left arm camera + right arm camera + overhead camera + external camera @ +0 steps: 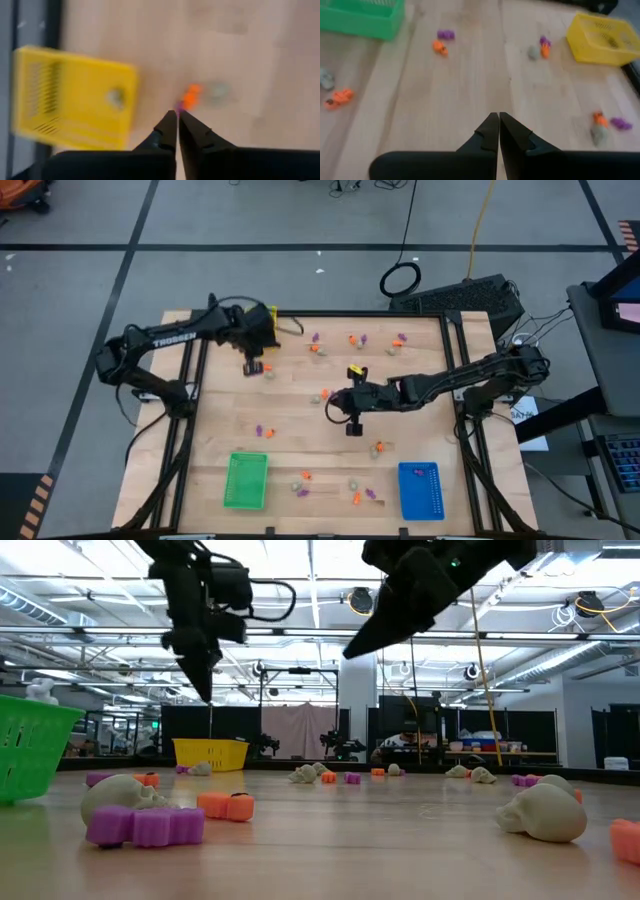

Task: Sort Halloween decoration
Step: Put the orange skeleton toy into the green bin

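Note:
The Halloween decoration lies scattered on the wooden table as tiny orange, purple and beige trinkets. My left gripper (252,369) hangs shut near the far left, well above the table in the low view (207,690), beside the yellow tray (270,316). Just past its tips (178,115) lie an orange trinket (191,95), a purple one (544,41) and a beige one (217,91). A beige trinket (116,97) lies in the yellow tray (75,97). My right gripper (352,427) is shut over the table's middle (499,117), holding nothing.
A green tray (246,480) stands near the front left and a blue tray (420,492) near the front right. Trinket clusters lie along the far side (357,340), in the middle (322,393) and near the front (360,496). Bare wood lies between the arms.

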Robot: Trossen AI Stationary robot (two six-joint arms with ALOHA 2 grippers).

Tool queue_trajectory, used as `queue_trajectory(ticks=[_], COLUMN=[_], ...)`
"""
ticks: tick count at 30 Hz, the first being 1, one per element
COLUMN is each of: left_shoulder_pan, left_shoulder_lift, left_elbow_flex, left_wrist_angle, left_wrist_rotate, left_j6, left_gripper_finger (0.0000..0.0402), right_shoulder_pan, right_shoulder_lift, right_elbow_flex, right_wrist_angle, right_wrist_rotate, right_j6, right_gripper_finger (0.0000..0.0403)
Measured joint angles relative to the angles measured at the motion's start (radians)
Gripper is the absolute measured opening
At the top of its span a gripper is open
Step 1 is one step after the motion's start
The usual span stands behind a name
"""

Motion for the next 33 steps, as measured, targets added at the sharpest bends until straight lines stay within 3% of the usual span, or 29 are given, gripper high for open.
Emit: queue_trajectory(ticks=[3,7,16,33], left_shoulder_pan=[-0.076,-0.132,-0.121,-0.066], left_shoulder_lift=[0.0,0.026,0.072,0.181], left_elbow_flex=[-0.044,-0.112,-0.215,-0.235], left_wrist_angle=[0.01,0.073,0.229,0.358], left_wrist_rotate=[0.021,0.009,-0.102,-0.13], left_j6=[-0.054,-0.069,-0.035,0.041], left_gripper_finger=[0.001,0.0047,0.0145,0.015], right_shoulder_pan=[-0.007,-0.01,-0.011,-0.068], right_shoulder_lift=[0.0,0.0,0.0,0.0], right_elbow_flex=[0.0,0.0,0.0,-0.033], right_wrist_angle=[0.024,0.042,0.047,0.087], right_wrist_rotate=[-0.006,-0.007,-0.007,-0.007], right_j6=[-0.016,-0.039,-0.072,-0.112], right_gripper_finger=[0.0,0.0,0.0,0.0])
